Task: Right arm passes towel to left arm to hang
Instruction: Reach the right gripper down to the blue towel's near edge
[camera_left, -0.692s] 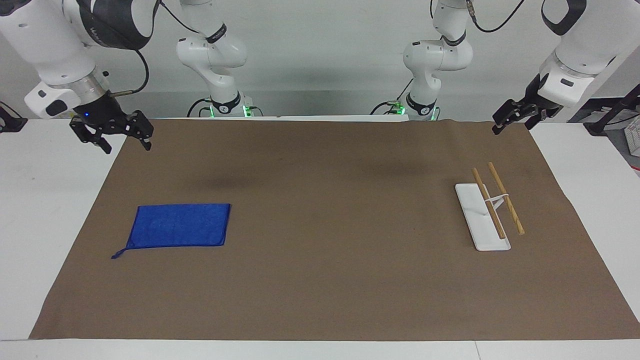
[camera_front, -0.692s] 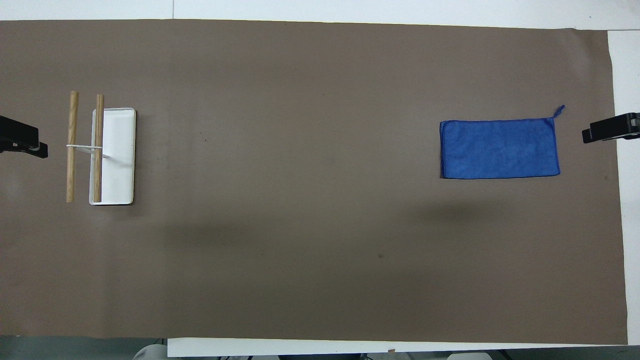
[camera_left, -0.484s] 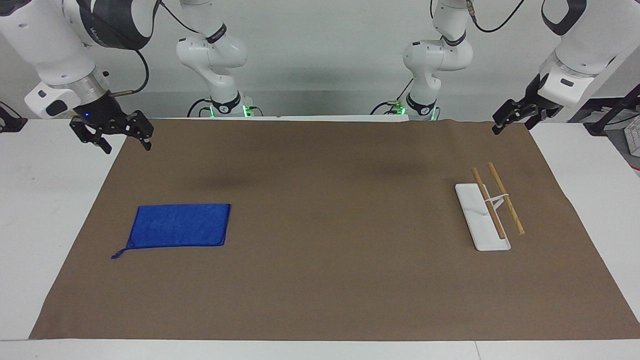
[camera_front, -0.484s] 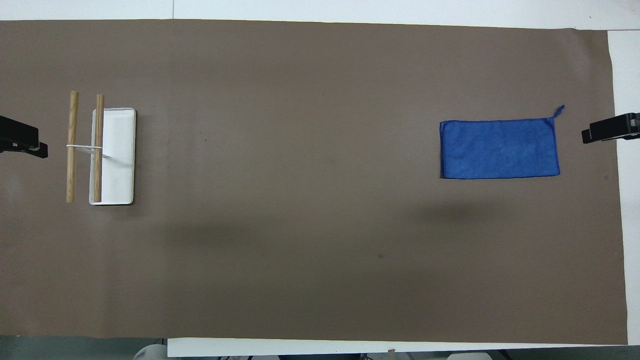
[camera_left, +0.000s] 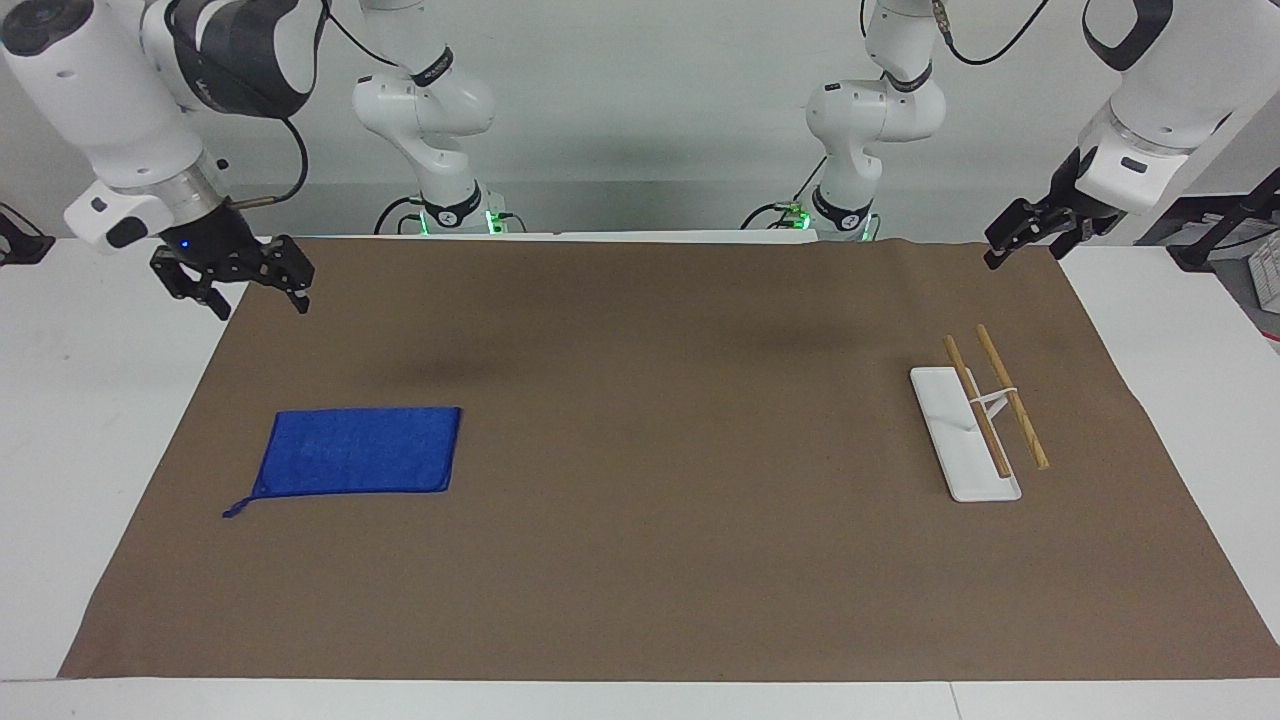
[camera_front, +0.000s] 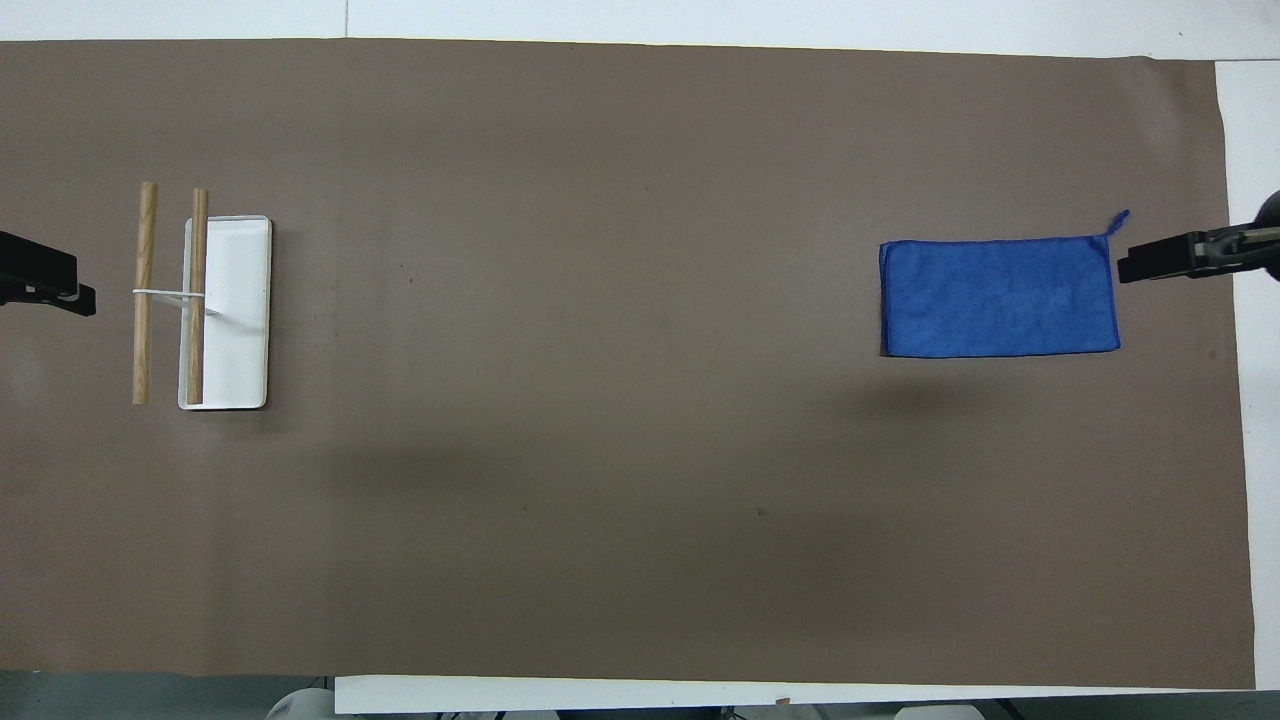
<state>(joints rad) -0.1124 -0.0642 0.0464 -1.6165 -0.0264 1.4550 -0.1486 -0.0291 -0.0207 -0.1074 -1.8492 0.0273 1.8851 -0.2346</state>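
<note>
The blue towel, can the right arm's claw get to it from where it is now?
Probably yes. The towel lies flat and alone on the brown mat, and the open right claw is up in the air, nothing between them.

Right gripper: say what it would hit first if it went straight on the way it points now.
Probably the blue towel: the open right gripper points down over it. Depth is unclear.
</note>
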